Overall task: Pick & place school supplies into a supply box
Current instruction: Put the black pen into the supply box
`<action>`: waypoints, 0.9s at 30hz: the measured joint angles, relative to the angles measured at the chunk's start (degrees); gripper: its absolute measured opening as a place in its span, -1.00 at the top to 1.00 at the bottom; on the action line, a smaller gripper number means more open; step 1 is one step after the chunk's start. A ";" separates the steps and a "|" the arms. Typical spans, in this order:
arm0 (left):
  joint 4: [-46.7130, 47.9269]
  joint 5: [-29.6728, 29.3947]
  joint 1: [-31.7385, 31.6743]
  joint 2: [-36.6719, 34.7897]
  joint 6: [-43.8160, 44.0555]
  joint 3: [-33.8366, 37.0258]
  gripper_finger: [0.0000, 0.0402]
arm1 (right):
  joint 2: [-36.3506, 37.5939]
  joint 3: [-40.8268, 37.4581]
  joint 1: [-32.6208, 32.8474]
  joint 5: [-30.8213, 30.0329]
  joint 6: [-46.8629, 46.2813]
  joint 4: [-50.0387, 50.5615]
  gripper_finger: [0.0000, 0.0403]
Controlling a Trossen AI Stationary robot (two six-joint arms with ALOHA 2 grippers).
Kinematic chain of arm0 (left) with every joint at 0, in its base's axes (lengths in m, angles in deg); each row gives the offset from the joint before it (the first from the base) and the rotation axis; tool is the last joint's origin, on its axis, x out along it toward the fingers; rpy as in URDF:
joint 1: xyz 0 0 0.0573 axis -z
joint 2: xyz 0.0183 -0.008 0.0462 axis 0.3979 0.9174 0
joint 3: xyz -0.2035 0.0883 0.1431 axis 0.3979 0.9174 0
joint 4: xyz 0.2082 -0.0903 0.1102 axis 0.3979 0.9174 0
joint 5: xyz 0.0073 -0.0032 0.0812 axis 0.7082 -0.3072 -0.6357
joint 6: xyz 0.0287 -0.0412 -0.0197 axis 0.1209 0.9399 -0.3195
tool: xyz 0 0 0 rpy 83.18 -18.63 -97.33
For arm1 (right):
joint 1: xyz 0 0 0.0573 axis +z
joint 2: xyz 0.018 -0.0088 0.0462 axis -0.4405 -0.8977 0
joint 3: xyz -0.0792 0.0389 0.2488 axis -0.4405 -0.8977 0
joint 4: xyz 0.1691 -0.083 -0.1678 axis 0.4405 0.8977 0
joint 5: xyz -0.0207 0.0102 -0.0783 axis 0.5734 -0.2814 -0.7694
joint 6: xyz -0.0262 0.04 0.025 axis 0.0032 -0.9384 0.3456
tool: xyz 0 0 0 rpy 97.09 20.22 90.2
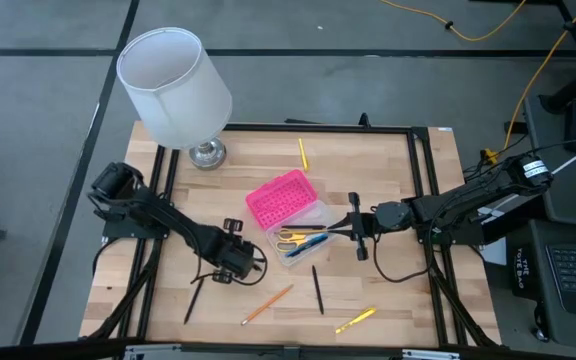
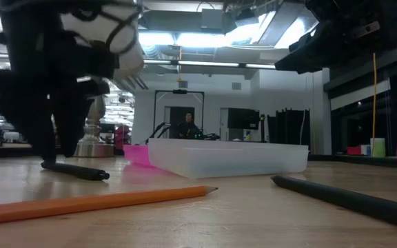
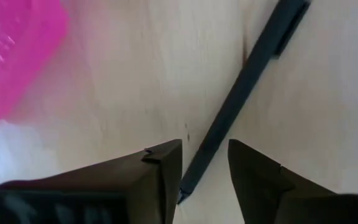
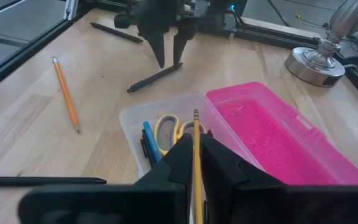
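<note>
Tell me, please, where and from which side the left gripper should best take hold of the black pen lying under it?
Grip the black pen on its bare barrel, coming straight down from above. It lies flat on the table, with the left gripper open and straddling its tip end. Moving slightly up the barrel, short of the clip, would probably balance it better.

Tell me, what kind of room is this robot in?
Probably a robotics lab or workshop. Two robot arms work at a wooden table in a black metal frame, a yellow cable trails over the grey floor, and a big room with ceiling lights lies behind.
</note>
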 joint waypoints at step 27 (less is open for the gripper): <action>-5.73 6.34 -3.86 2.45 -5.84 -0.04 0.61 | 0.00 0.00 0.00 -0.08 0.17 -0.08 0.82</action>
